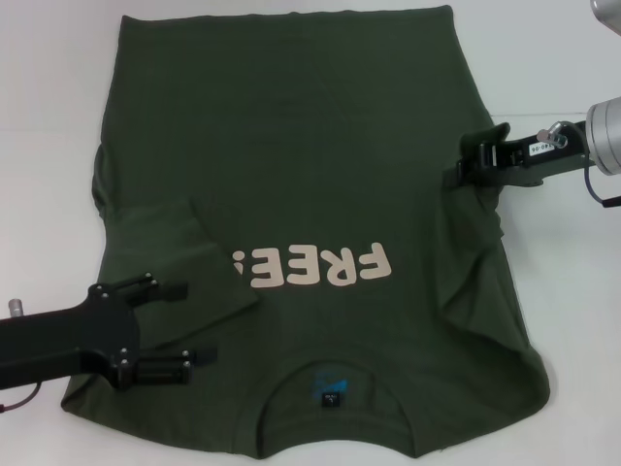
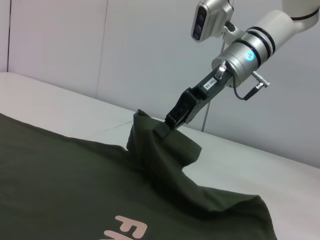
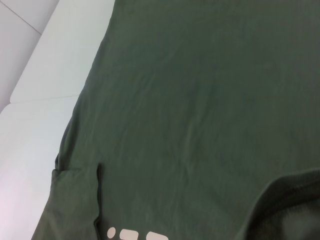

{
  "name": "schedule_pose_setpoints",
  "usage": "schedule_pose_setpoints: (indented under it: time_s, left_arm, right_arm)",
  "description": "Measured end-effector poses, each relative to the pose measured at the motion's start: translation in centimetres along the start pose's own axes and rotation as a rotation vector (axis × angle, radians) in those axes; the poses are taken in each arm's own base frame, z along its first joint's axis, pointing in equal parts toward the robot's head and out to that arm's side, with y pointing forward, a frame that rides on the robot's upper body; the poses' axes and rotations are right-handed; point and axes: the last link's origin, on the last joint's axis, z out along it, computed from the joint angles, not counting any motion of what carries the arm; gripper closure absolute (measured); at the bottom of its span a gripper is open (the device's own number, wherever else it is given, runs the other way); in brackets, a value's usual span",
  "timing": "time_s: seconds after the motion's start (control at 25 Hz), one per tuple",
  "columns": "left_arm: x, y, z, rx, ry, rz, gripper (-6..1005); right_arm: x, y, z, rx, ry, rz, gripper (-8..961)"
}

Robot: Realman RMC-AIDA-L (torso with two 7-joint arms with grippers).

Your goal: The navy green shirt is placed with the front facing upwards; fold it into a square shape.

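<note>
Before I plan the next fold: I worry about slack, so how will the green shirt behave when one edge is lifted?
Probably floppy: where the right gripper pinches the navy green shirt, the cloth peaks and drapes in folds. It likely trails rather than lifting whole; the rest lies flat on the table. The left sleeve already lies folded over, so creases should hold. The left gripper hovers open.

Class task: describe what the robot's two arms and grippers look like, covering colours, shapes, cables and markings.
The left gripper is matte black with two straight, bolted fingers. The right gripper is black with a small white label, on a silver-white cylindrical wrist with black rings, a blue light and a thin black cable.
</note>
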Motion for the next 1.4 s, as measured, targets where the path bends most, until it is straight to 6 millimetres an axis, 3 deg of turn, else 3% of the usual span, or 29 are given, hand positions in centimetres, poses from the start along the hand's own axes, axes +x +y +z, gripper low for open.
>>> schedule_pose_setpoints:
  time_s: [0.32, 0.72, 0.96, 1.2, 1.4]
  left_arm:
    - [0.2, -0.1, 0.1, -0.003, -0.001, -0.005, 51]
    - [0.1, 0.0, 0.0, 0.001, 0.004, -0.017, 50]
    - [0.2, 0.0, 0.0, -0.005, 0.008, -0.038, 50]
    - [0.4, 0.0, 0.1, -0.007, 0.016, -0.047, 50]
    - [0.4, -0.1, 0.2, -0.004, 0.015, -0.046, 51]
  right_arm:
    - [0.0, -0.2, -0.1, 0.000, -0.007, -0.001, 866]
    - [0.1, -1.0, -1.4, -0.047, -0.069, 0.019, 409]
    - [0.4, -2.6, -3.3, -0.053, -0.086, 0.057, 220]
    - [1.4, -3.6, -3.8, 0.000, -0.010, 0.100, 226]
    - [1.4, -2.5, -2.7, 0.033, 0.069, 0.051, 232]
